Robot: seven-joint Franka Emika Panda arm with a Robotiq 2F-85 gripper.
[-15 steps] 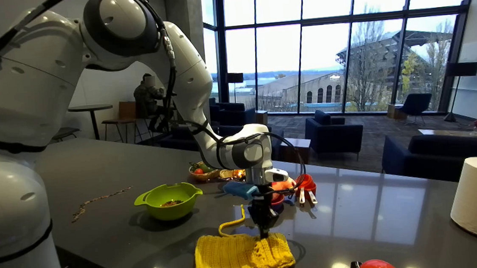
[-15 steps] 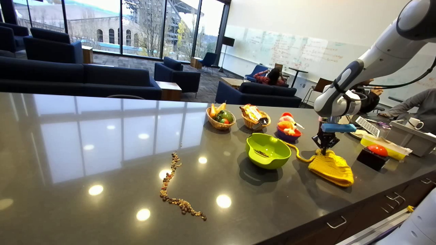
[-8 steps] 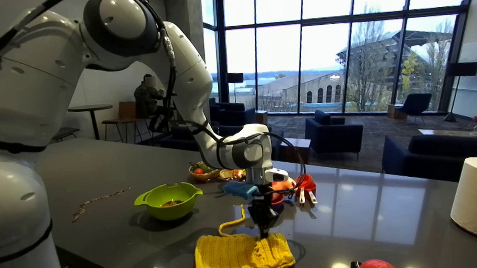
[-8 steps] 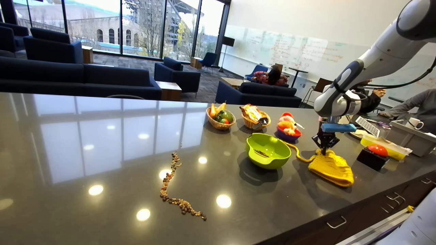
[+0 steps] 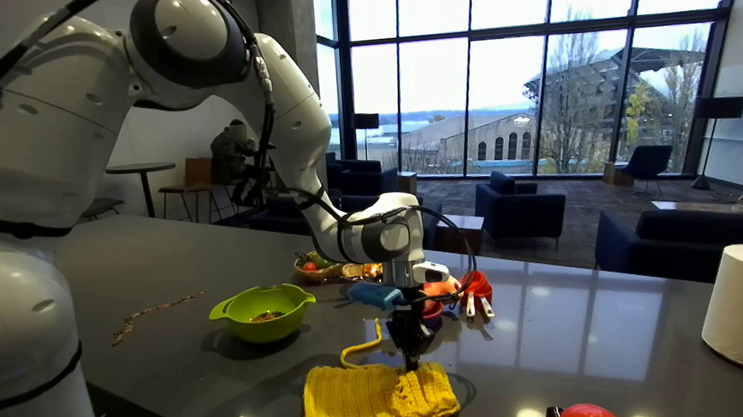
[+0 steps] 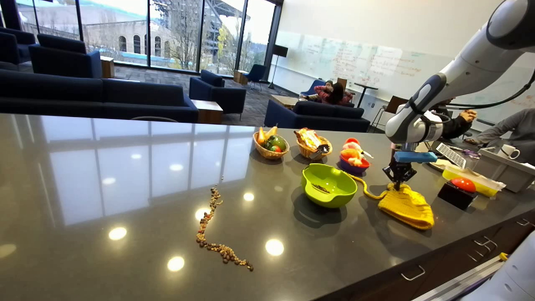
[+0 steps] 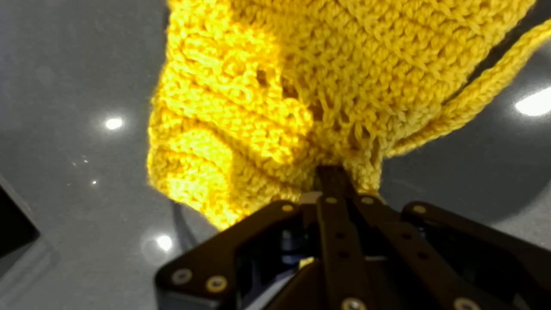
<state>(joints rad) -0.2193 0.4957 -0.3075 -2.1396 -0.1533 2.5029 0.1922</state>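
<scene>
My gripper (image 6: 398, 186), jaws closed together, touches the yellow knitting (image 6: 406, 207); whether it pinches yarn, I cannot tell.
The knitting lies on the counter (image 6: 368, 248); in an exterior view, its cord (image 6: 365, 190) trails left toward a green bowl (image 6: 333, 198).

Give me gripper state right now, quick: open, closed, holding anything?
Gripper: closed, tips at the bunched yellow knitted piece; whether any of it is pinched between them can't be told for certain.
</scene>
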